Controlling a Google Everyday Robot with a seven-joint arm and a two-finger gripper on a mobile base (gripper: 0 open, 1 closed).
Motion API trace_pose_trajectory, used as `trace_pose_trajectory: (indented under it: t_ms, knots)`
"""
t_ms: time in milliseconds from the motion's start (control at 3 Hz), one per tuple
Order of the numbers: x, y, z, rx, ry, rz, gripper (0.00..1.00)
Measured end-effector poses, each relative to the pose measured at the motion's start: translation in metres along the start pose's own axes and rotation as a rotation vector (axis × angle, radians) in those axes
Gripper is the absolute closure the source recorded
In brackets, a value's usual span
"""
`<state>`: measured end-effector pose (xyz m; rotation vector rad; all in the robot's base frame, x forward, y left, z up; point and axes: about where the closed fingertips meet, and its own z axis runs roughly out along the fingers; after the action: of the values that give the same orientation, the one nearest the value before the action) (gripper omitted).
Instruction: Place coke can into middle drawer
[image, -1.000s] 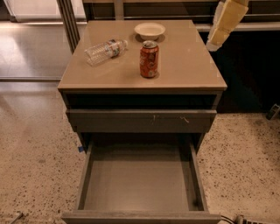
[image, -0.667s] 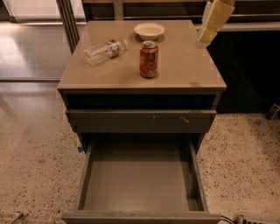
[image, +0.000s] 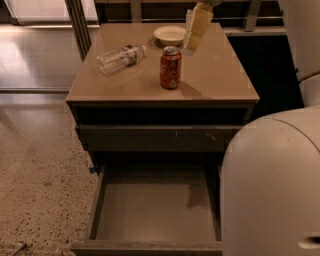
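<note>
Nearest, low in front: middle drawer (image: 155, 205), pulled open and ready to receive. Above it, upright near the middle of the worktop (image: 220, 80): coke can (image: 170, 68). Just behind, hovering beside the bowl (image: 169, 34): gripper (image: 192, 41), apart from the can; wide or narrow, impossible to tell. Best to descend squarely over the can, grasp mid-body, and avoid nudging the bowl or the lying water bottle (image: 120, 57).

Single view from high in front of the cabinet (image: 220, 80), tilted down and facing its front, near enough to cut the open middle drawer (image: 155, 205) at the bottom edge. Very close to the lens at lower right, the robot's pale shell (image: 272, 185); at the top edge, over the cabinet's far side, the gripper (image: 192, 40).
</note>
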<state>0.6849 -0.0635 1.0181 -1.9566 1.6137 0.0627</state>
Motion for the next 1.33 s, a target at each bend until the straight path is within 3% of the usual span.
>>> trace_pose_trajectory:
  t_ms: [667, 1000, 1333]
  knots:
    - [0.031, 0.006, 0.060, -0.123, 0.113, 0.083, 0.00]
    - [0.027, -0.004, 0.064, -0.087, 0.099, 0.079, 0.00]
    - [0.027, -0.004, 0.064, -0.087, 0.099, 0.079, 0.00]
